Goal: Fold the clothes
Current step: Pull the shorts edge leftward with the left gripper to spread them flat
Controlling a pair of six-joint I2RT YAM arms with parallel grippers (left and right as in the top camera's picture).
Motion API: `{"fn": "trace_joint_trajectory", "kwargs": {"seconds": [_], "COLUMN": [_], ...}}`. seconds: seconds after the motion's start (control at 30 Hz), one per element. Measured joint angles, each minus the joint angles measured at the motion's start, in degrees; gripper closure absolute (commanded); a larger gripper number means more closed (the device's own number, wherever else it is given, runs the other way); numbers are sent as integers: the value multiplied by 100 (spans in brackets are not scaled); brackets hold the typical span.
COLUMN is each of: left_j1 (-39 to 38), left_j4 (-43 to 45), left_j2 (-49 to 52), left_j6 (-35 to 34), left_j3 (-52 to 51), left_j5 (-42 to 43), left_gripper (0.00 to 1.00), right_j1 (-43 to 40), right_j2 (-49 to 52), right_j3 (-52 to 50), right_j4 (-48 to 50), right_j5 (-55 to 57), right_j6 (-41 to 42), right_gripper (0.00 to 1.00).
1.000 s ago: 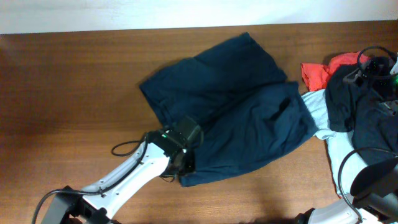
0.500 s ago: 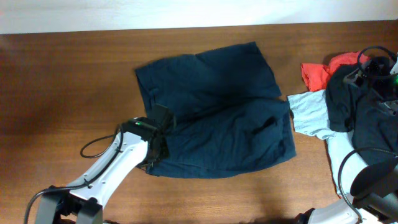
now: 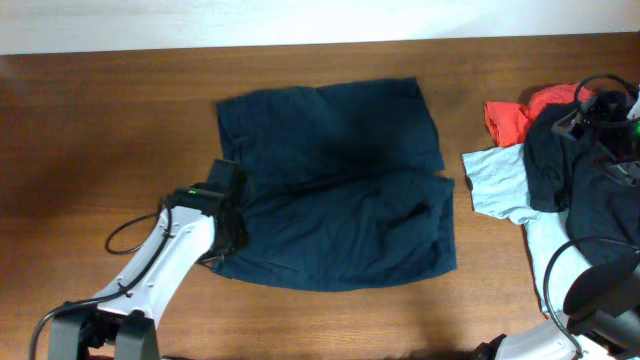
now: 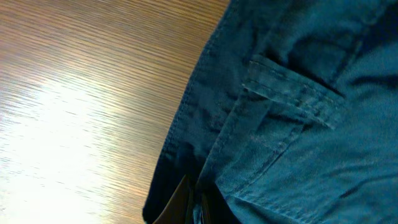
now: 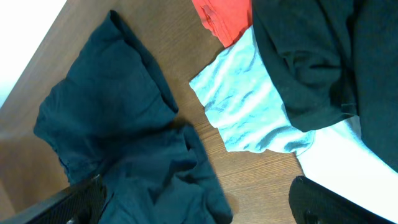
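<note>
The dark navy shorts (image 3: 335,185) lie spread on the wooden table, waistband to the left, two wide legs to the right. They also show in the left wrist view (image 4: 298,112) and the right wrist view (image 5: 118,137). My left gripper (image 3: 228,238) sits at the lower left corner of the shorts and is shut on the waistband edge; in the left wrist view (image 4: 196,208) its fingers pinch the fabric. My right gripper (image 5: 199,208) is open and empty, held high above the table at the right.
A light blue T-shirt (image 3: 498,182), a red garment (image 3: 512,116) and a dark garment (image 3: 575,170) lie piled at the right edge. Cables (image 3: 600,90) run over the pile. Bare wood lies left of the shorts.
My left gripper has dragged the shorts to the left, and they now lie flatter and squarer on the table. The right arm has not moved.
</note>
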Motion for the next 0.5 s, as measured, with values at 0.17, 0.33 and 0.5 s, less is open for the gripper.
{"fn": "trace_joint_trajectory", "kwargs": {"seconds": [0.17,0.33,0.5], "left_j1": [240,240,240], "left_j4": [9,127,81], "left_j2": [0,0,0], "left_j6": [94,103,225], "left_j3": [0,31,678], "left_j5": [-28,203,507], "left_gripper": [16,5,5], "right_j1": [0,0,0], "right_j2": [0,0,0], "right_j3": [0,0,0], "right_j4": [0,-2,0], "right_j5": [0,0,0], "right_j6": [0,2,4], "right_gripper": [1,1,2]}}
